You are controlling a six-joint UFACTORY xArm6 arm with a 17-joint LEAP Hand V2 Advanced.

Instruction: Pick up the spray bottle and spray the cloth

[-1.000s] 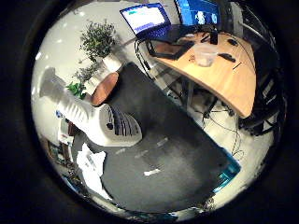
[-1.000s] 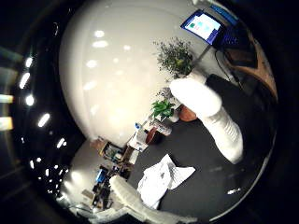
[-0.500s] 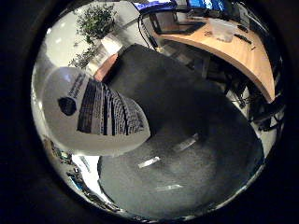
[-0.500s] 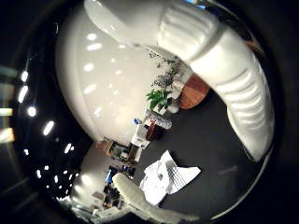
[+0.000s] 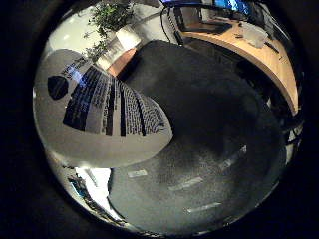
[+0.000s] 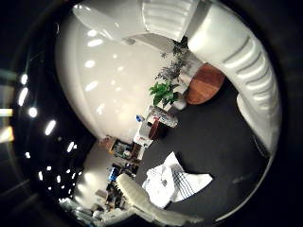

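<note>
The spray bottle [image 5: 99, 119] is right up against the palm, filling a big chunk of the little finger side view, so it's super close. Its white plastic body is smooth and rounded, with a label of dark blocks of dense text, too small to make out. In the thumb side view a ribbed white finger curves across. A pale finger [image 6: 142, 201] shows low in that view, but honestly can't tell if the hand is wrapped around the bottle. The cloth [image 6: 173, 182], white with thin stripes and crumpled, lies on the dark mat [image 6: 213, 146], well apart from the bottle.
</note>
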